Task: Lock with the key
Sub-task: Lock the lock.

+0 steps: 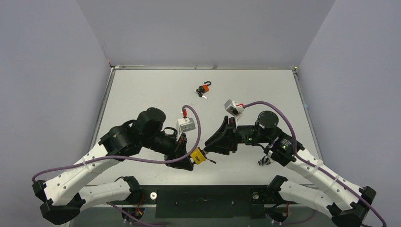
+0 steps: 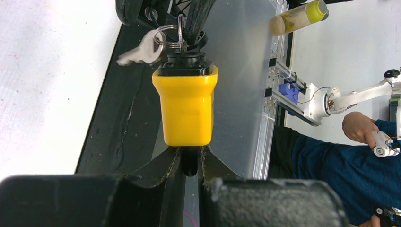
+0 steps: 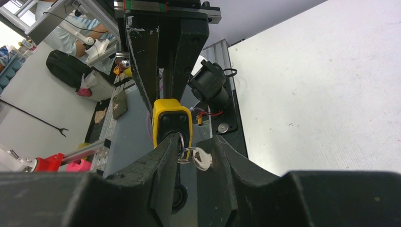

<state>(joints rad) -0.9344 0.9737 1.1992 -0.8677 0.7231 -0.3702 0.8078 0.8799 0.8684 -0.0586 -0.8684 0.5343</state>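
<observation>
My left gripper (image 1: 191,161) is shut on the black shackle of a yellow padlock (image 1: 198,156) and holds it above the table's near edge. In the left wrist view the padlock (image 2: 187,109) points its black keyhole end away from my fingertips (image 2: 170,158). A key ring (image 2: 172,35) with a loose silver key (image 2: 139,49) hangs at that end. My right gripper (image 1: 208,150) is at the keyhole end with its jaws apart. In the right wrist view the ring and silver key (image 3: 202,158) hang between its fingers (image 3: 163,156). The inserted key is hidden behind the left finger.
A small orange padlock with a key (image 1: 203,90) lies at the far middle of the white table (image 1: 156,94). The black base strip (image 1: 203,196) runs along the near edge under both grippers. A person and other equipment (image 2: 359,142) stand beyond the table.
</observation>
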